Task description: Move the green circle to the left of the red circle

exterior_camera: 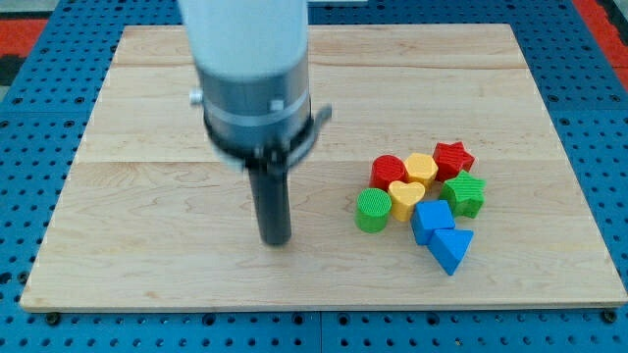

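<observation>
One dark rod is all this arm has, so there are no jaws to open or shut and it holds nothing; my tip rests on the wooden board in the lower middle of the frame, touching no block. Off to the view's right of my tip, with bare wood between, sits the green circle at the left edge of a tight bunch of blocks. Just up and right of it is the red circle, very close, maybe touching. A yellow heart presses against the green circle's right side, and another yellow block sits above that. Further right are a red star and a green star, and below them two blue blocks. I think the danger is the crowding: a push from the wrong side could shove the green circle into the heart or bump the red circle away.
</observation>
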`<state>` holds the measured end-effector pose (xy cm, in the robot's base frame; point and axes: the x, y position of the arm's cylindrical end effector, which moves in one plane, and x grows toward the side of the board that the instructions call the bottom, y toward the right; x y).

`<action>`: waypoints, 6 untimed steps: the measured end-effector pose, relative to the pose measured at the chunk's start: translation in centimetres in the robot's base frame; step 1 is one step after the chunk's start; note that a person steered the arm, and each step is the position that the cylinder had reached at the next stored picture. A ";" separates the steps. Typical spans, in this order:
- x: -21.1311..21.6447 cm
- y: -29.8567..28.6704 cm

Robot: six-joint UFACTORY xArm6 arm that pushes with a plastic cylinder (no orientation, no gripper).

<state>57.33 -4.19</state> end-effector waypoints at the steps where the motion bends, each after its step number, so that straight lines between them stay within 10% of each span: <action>1: 2.1 5.8; 3: -6.9 9.6; 6: -7.6 7.0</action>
